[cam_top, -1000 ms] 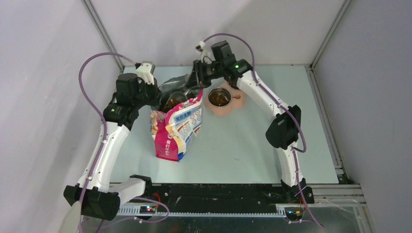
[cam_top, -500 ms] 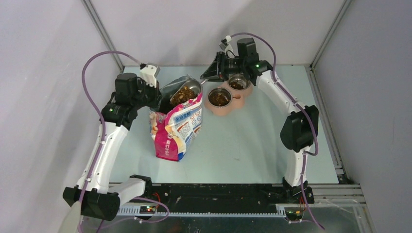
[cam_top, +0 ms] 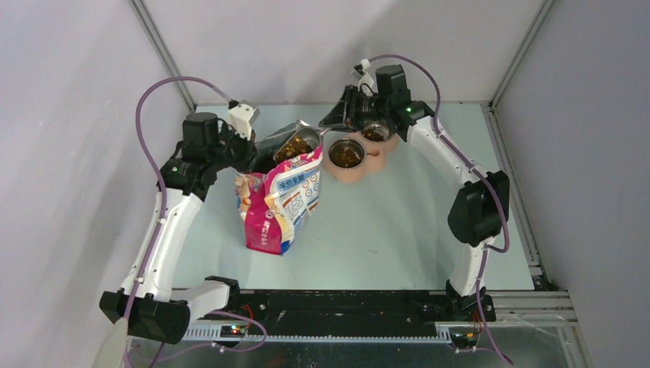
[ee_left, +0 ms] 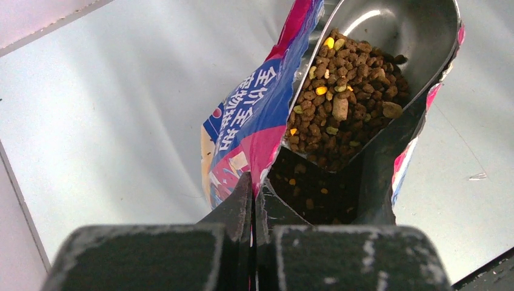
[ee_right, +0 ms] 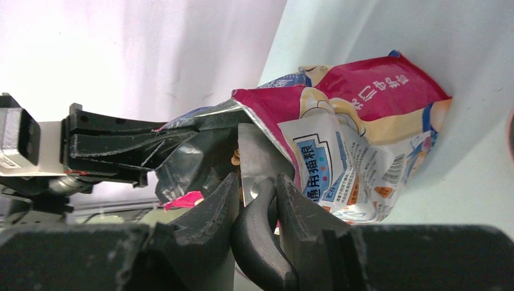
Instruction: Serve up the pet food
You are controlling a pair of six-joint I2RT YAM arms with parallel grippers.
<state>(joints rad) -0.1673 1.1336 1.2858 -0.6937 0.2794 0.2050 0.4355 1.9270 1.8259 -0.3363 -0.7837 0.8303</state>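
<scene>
The pink-white-blue bag [cam_top: 276, 203] stands open on the table, and my left gripper [cam_top: 249, 156] is shut on its rim; the left wrist view shows that pinch [ee_left: 254, 182] up close. A grey metal scoop [cam_top: 300, 138] hovers at the bag's mouth, heaped with brown pet food [cam_top: 291, 148] [ee_left: 345, 103]. My right gripper [cam_top: 333, 123] [ee_right: 257, 182] is shut on the scoop's black handle [ee_right: 260, 230]. More pet food lies dark inside the bag [ee_left: 303, 182]. A pink double bowl stand [cam_top: 360, 170] right of the bag holds two metal bowls with kibble [cam_top: 346, 156].
The far wall runs close behind the bowls and my right wrist. The enclosure's metal frame posts [cam_top: 165, 54] stand at the back corners. In the right wrist view my left gripper's fingers [ee_right: 115, 145] hold the bag's foil lining just left of the scoop.
My right arm has drawn back to the right and up, bringing the filled scoop to the bag's mouth and uncovering the rear bowl. The left gripper keeps hold of the bag rim.
</scene>
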